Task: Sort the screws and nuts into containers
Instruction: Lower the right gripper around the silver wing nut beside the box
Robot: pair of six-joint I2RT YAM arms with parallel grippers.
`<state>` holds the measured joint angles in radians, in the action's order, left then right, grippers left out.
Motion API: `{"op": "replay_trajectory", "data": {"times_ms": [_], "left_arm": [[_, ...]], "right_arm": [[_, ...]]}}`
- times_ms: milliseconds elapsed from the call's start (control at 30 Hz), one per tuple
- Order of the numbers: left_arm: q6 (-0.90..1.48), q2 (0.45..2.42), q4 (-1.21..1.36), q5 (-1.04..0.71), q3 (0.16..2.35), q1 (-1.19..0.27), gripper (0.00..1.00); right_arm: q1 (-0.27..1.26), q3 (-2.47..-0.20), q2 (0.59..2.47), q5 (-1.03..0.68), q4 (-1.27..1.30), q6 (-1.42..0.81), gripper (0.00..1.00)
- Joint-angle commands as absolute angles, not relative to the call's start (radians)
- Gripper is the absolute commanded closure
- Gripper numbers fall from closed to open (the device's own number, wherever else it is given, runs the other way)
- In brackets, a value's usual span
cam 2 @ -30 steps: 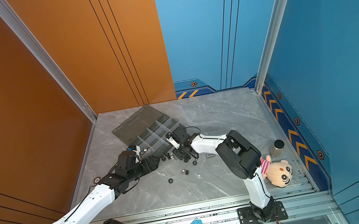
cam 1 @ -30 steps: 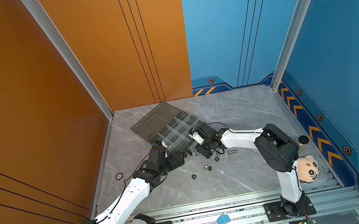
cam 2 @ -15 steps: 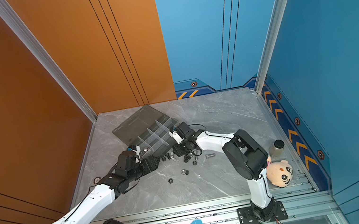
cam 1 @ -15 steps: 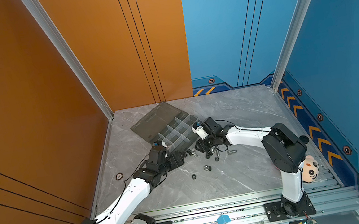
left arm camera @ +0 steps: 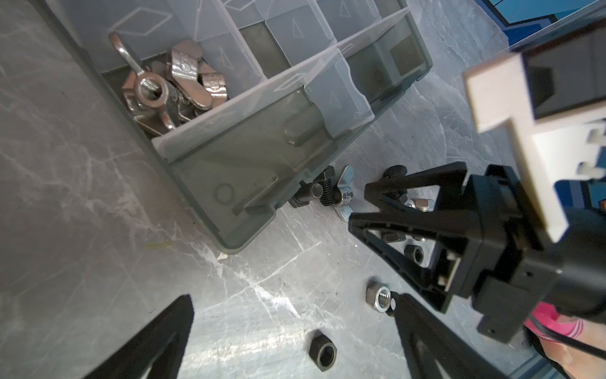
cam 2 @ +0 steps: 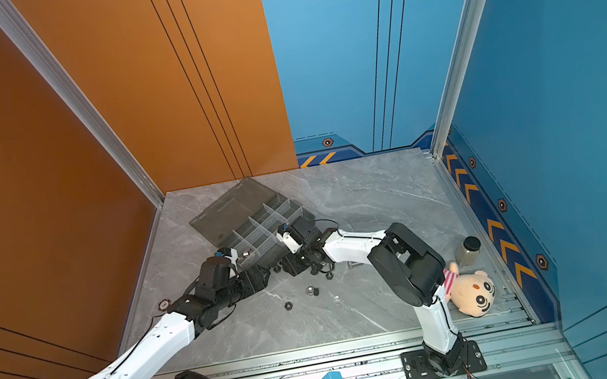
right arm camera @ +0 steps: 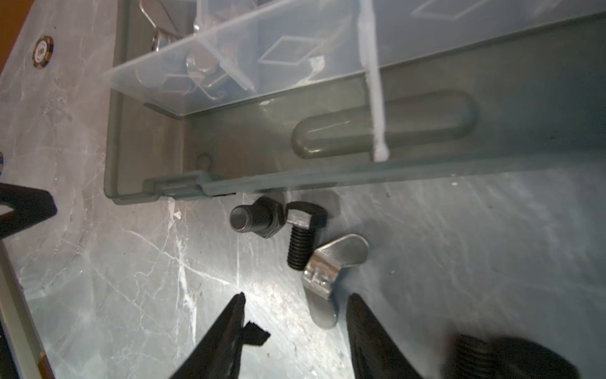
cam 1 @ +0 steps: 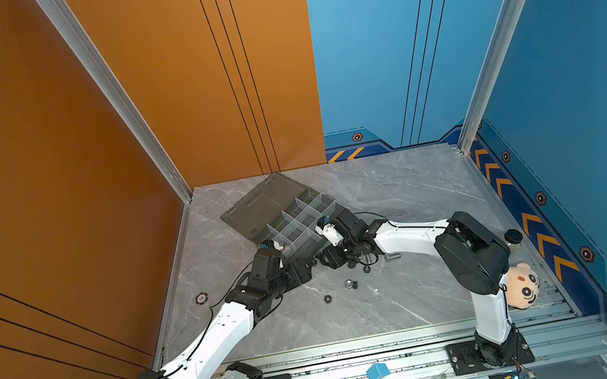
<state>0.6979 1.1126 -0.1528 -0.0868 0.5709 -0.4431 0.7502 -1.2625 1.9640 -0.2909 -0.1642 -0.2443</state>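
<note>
1. Left gripper (left arm camera: 292, 297): black fingers spread wide, holding nothing, over the grey marbled table (left arm camera: 82, 197).
2. Right gripper (right arm camera: 296, 297): half spread and empty, with one wing of a shiny wing nut (right arm camera: 331, 265) lying between its fingers.
3. Black threaded screws (right arm camera: 300, 242) lie beside the smoky plastic box (right arm camera: 147, 193). Silver wing nuts (left arm camera: 170, 78) sit in its corner compartment.

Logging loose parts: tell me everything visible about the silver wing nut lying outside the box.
The wing nut is shiny silver metal: a hub with two rounded wings. It lies on the grey table outside the box, seemingly touching a black bolt's threaded end, one wing between the right gripper's open fingers.
</note>
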Motion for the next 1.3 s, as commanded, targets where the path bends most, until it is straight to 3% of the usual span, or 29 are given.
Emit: {"op": "replay_trajectory", "data": {"times_ms": [0, 1267], "left_arm": [[0.691, 1.104, -0.161, -0.095, 0.560, -0.434, 0.02], [0.686, 1.104, -0.150, -0.104, 0.556, -0.418, 0.02]], "right_arm": [[0.762, -1.254, 1.983, -0.257, -0.182, -0.244, 0.48], [0.770, -1.304, 2.088, -0.084, -0.277, -0.141, 0.57]]}}
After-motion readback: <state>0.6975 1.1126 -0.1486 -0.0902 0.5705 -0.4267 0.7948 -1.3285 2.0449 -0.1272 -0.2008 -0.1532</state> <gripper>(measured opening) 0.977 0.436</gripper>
